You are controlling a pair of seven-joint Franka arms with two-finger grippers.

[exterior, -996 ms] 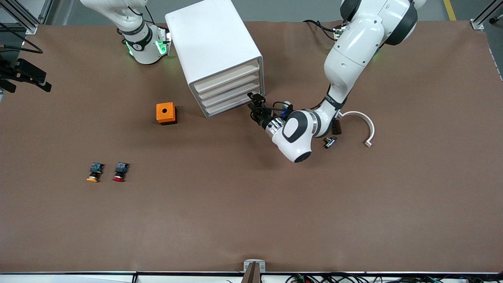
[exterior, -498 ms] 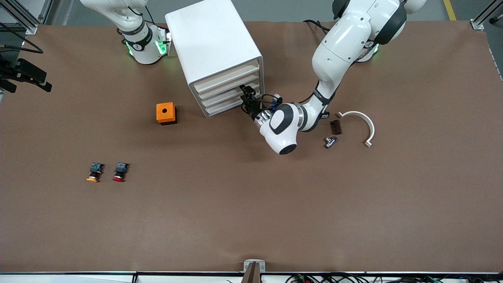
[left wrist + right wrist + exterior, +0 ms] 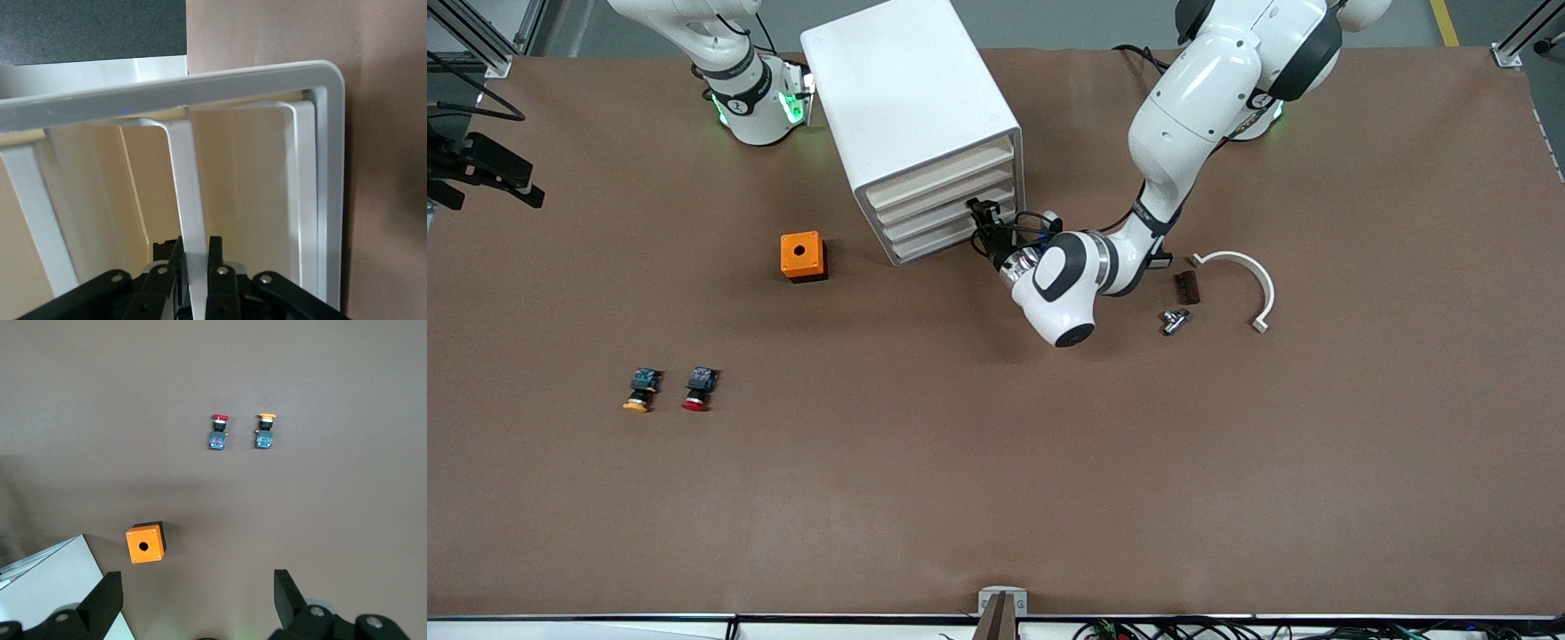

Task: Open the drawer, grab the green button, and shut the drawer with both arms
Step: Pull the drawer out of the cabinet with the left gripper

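A white cabinet [image 3: 907, 98] stands at 12 o'clock on the brown surface [image 3: 996, 462]. It is turned so that its stack of four cream drawers [image 3: 938, 200] faces about 5 o'clock. The drawer fronts line up evenly with one another, and what lies inside them is hidden.

The green-capped button shows in no view. I cannot tell where it sits, which way its cap points, or how its long axis runs.

The left arm reaches in from its base at 1 o'clock. The left tool [image 3: 980, 213] is against the lower drawer fronts, at the corner toward the left arm's end of the surface. In the left wrist view the left tool [image 3: 195, 250] is clenched on a thin white handle strip [image 3: 187, 187], with one black finger pressed against each side. I cannot tell which of the lower drawers that strip belongs to.

The right arm waits by its base at 11 o'clock. The right tool [image 3: 198, 607] is released, its two fingers well apart, high over the surface beside the cabinet.

An orange box [image 3: 802, 256] with a round hole in its top sits at 10 o'clock, near the cabinet. At 8 o'clock the red-capped button [image 3: 698, 388] and the yellow-capped button [image 3: 639, 391] lie side by side, just apart. Each has its long axis on the 12-to-6 line and its cap toward 6.

At 3 o'clock lie a white curved piece [image 3: 1249, 271], a small dark block [image 3: 1185, 287] and a small metal part [image 3: 1174, 320], near one another.
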